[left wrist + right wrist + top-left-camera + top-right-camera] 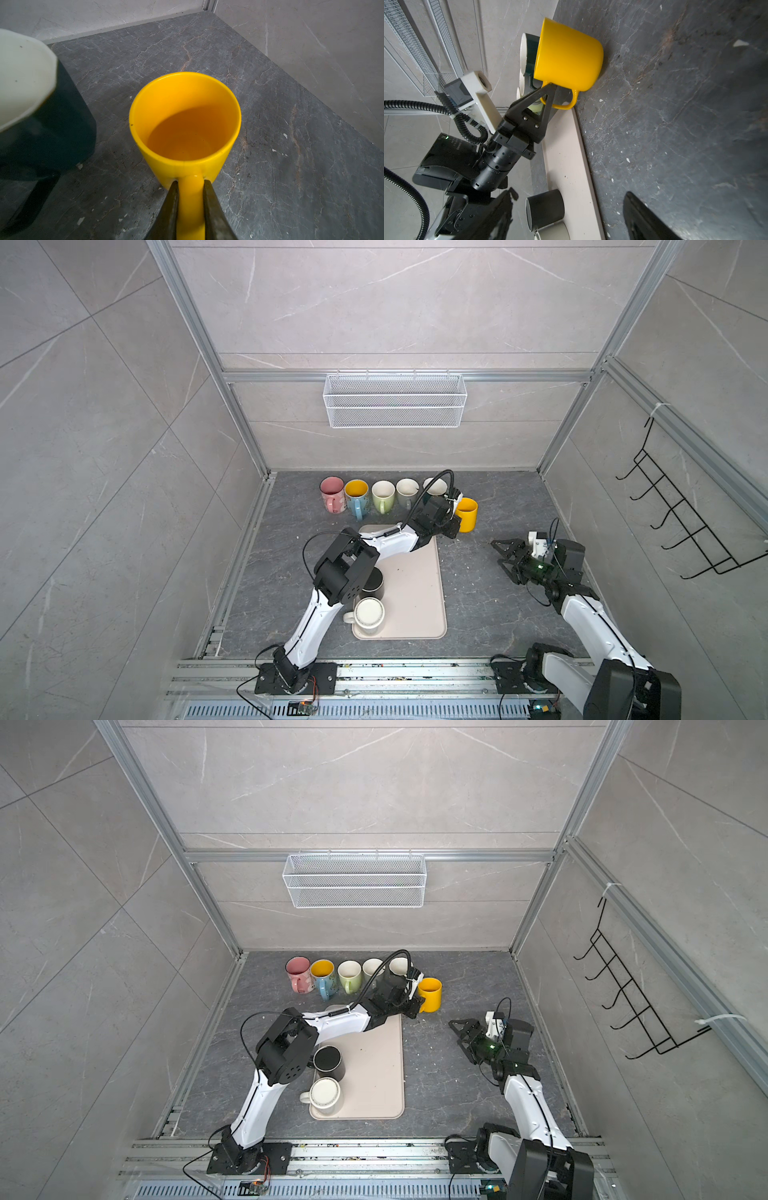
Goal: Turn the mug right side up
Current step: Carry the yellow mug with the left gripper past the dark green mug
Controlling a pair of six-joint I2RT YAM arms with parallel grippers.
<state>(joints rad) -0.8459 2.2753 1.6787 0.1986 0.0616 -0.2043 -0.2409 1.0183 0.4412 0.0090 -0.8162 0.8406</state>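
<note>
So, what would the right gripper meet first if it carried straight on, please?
Probably the left gripper, shut on the handle of the yellow mug, past a corner of the tray; the right gripper sits about as high as the left.

A plain yellow mug (185, 124), a beige tray (415, 585), a black mug (330, 1067), a grey veined tabletop (498, 497).

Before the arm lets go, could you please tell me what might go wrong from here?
The left gripper grips the yellow mug only by its handle, so it may twist or tip on release. The dark green mug stands close beside it; a sideways withdrawal could knock it.
</note>
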